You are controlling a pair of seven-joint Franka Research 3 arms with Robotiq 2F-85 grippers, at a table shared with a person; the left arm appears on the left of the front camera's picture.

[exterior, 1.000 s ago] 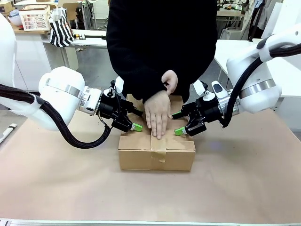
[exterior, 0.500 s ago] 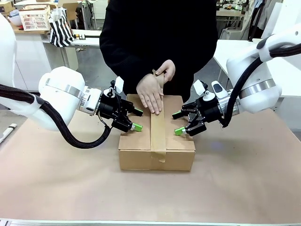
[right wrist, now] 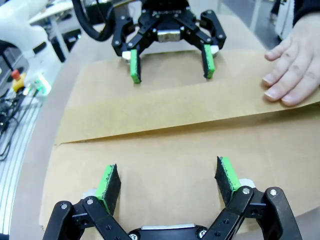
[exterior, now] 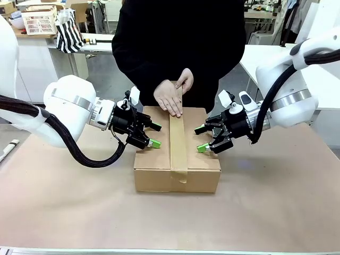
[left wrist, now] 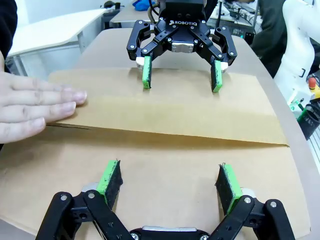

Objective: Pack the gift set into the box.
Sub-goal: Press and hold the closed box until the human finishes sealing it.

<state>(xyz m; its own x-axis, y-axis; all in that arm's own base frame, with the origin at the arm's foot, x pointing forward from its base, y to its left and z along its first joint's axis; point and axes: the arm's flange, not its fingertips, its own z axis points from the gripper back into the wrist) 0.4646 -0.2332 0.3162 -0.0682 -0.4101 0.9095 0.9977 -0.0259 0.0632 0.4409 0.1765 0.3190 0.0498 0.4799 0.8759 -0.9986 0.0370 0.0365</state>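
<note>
Front view shows the box (exterior: 177,154) sitting near the middle of the desk (exterior: 276,207), flaps folded shut, with a strip of brown tape (exterior: 178,143) running along the seam across the top and a little way down the near side. The person stands at the far edge and presses a hand (exterior: 169,99) flat on the far end of the tape. The left gripper (exterior: 154,135) rests over the box's left top edge and the right gripper (exterior: 200,138) over its right top edge; both are spread wide and have hold of nothing, green pads down on or just above the cardboard, though I cannot tell whether they truly touch. In the left wrist view, the fingers (left wrist: 111,179) sit over one flap with the opposite gripper facing across the seam, and the person's fingertips lie on the tape. The gift set is hidden, and I judge it already inside, since the flaps are closed. Packing seems nearly finished, with sealing as the step in hand. One risk is a flap springing up if a gripper lifts before the tape is rubbed down fully, wrinkling the strip. Another is a gripper moving inward while the hand is close, nudging the fingers or shifting the box sideways.
</note>
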